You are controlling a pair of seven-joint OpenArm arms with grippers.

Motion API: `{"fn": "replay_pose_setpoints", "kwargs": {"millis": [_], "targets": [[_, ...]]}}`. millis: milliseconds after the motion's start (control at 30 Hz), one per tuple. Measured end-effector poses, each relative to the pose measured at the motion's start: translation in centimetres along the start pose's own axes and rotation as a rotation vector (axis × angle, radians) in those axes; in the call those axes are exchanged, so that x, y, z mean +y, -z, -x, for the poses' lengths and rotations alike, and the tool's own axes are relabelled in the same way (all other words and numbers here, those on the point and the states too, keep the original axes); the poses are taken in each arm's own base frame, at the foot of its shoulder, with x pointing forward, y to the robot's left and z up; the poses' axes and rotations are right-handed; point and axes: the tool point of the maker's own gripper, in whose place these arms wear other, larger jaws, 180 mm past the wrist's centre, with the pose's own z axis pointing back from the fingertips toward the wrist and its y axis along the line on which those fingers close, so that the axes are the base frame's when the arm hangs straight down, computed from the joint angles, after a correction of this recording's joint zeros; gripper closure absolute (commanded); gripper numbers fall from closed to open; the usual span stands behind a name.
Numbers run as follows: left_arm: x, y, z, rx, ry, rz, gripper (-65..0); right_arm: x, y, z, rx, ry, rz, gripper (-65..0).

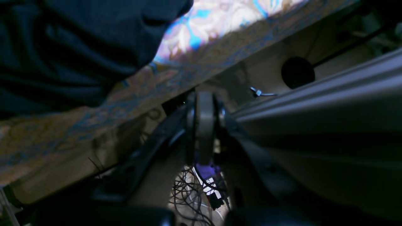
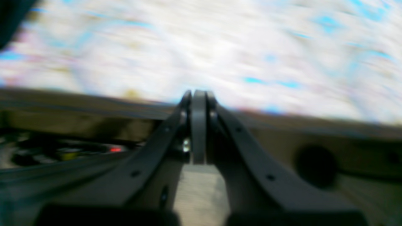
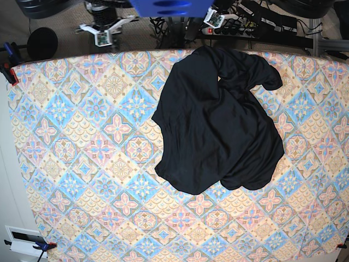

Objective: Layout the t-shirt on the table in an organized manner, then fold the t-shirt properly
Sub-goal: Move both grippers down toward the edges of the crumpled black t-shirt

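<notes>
The black t-shirt (image 3: 218, 120) lies crumpled on the right half of the table (image 3: 82, 164), bunched in folds, with its top reaching the far edge. In the left wrist view the t-shirt (image 1: 78, 47) fills the upper left and hangs at the patterned table edge (image 1: 94, 110). My left gripper (image 1: 204, 95) is shut and empty, sitting just off that edge and apart from the fabric. My right gripper (image 2: 198, 92) is shut on nothing, pointing at the blurred table cloth (image 2: 220, 47) near its edge. Both arms sit behind the far edge in the base view.
A power strip (image 3: 234, 30) and cables lie on the floor behind the table. A metal rail (image 1: 314, 103) runs beside the left gripper, with tangled wires (image 1: 191, 194) below. A clamp (image 3: 8, 68) holds the cloth at the far left corner. A white box (image 3: 22, 240) sits front left.
</notes>
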Motion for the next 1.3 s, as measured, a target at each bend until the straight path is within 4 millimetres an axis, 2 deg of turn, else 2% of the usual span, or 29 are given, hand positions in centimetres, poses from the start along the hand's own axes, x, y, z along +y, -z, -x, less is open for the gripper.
{"fn": "replay_pose_setpoints", "kwargs": {"millis": [100, 233, 400, 467, 533, 567, 633, 733, 867, 967, 1033, 1167, 1300], "targets": [[1.3, 0.0, 0.2, 0.011, 0.003, -0.056, 0.0, 2.0, 0.9, -0.9, -0.02, 0.01, -0.051, 0.0], [2.1, 0.3, 0.1, 0.018, 0.014, -0.078, 0.0, 3.6, 3.3, -5.2, -0.156, 0.007, -0.098, 0.0], [3.3, 0.2, 0.1, 0.021, 0.021, -0.099, 0.0, 5.6, 3.4, -5.1, -0.144, 0.015, -0.148, 0.0], [7.5, -0.2, -1.1, -0.035, -0.02, -0.27, 0.0, 5.7, 3.8, -5.6, -0.148, 0.011, -0.155, 0.0], [10.7, -0.2, -3.2, -0.103, 0.016, -0.363, 0.0, 5.6, 4.5, -5.4, -0.114, 0.001, -0.152, 0.0], [10.5, -0.2, -3.9, -0.126, 0.032, -0.339, 0.0, 5.4, 4.7, -5.3, -0.095, -0.002, -0.146, 0.0], [10.4, -0.6, -3.6, -0.112, 0.029, -0.323, 0.0, 5.4, 5.3, -5.4, -0.075, -0.009, -0.144, 0.0], [12.7, -1.5, -3.1, -0.094, -0.039, -0.407, 0.0, 6.4, 5.7, -6.2, -0.09, -0.015, -0.177, 0.0], [15.8, -1.5, -6.5, -0.214, -0.104, -0.448, 0.0, 6.1, 6.0, -6.6, -0.097, -0.014, -0.162, 0.0], [18.4, -3.0, -6.5, -0.227, -0.163, -0.512, 0.0, 6.6, 6.1, -6.8, -0.098, 0.016, -0.161, -0.3], [19.6, -3.5, -6.3, -0.23, -0.219, -0.541, 0.0, 7.0, 6.2, -7.2, -0.108, 0.04, -0.16, -3.0], [22.1, -4.5, -8.1, -0.313, -0.266, -0.587, 0.0, 7.9, 7.3, -7.9, -0.063, 0.13, -0.175, -11.3], [23.8, -5.6, -8.3, -0.312, -0.263, -0.631, 0.0, 9.0, 8.6, -9.2, -0.01, 0.243, -0.25, -15.5]]}}
